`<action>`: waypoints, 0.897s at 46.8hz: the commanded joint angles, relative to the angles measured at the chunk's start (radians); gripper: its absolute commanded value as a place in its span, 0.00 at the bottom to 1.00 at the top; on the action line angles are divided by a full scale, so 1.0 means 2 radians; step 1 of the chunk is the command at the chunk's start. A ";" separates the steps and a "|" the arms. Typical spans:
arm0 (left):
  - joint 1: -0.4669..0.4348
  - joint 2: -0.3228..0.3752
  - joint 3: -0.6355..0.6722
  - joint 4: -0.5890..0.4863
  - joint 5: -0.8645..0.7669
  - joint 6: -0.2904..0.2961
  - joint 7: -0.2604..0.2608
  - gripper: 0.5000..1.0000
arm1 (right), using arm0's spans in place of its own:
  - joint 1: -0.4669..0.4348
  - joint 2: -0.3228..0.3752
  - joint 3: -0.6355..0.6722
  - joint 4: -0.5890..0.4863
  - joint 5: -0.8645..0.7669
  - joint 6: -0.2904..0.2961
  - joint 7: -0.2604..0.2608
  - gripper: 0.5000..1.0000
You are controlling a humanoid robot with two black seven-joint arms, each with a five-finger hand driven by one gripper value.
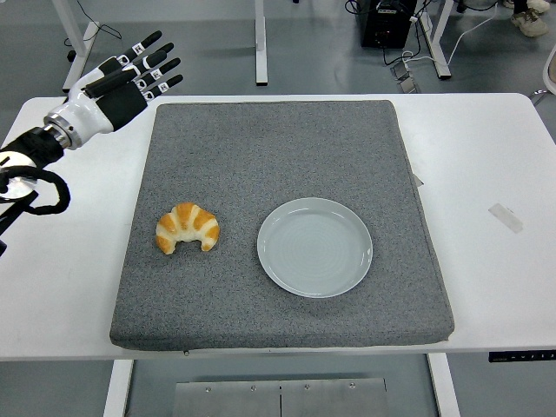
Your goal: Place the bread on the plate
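The left hand, black-and-white with five jointed fingers, hangs at the far left corner of the white table, fingers spread straight and holding nothing. It sits well apart from the bread, up and away toward the table's back edge. The right arm is nowhere in the picture.

The bread is a golden-brown, crescent-shaped croissant, and it lies on the grey felt-like mat, on the mat's left half with its two tips pointing toward the near edge. Just to its right sits the pale grey-blue round plate, bare, not touching the croissant. So nothing of the task is done yet: the bread is on the mat, the plate waits beside it.

Now the risks. The hand has a long reach down to the croissant, and a descent that lands off-centre could nudge the pastry along the mat instead of closing around it. The croissant looks soft and flaky, so a hard squeeze would likely crush or tear it, while too light a hold on that curved, tapering shape could let it roll out of the fingers mid-carry. The plate is close, which helps, but its raised rim is a catch point: a low carry could clip the rim and shove the plate, or leave the croissant half on, half off.
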 commanded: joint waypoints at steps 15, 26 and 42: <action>0.051 0.152 -0.002 -0.179 0.239 -0.001 -0.001 0.95 | -0.001 0.000 0.000 0.001 0.000 0.001 0.000 1.00; 0.075 0.202 -0.002 -0.222 0.354 -0.028 -0.001 0.94 | -0.001 0.000 0.001 0.002 0.000 0.001 0.000 1.00; 0.070 0.198 -0.002 -0.222 0.482 -0.074 0.000 0.67 | -0.001 0.000 0.001 0.001 0.000 0.001 0.000 1.00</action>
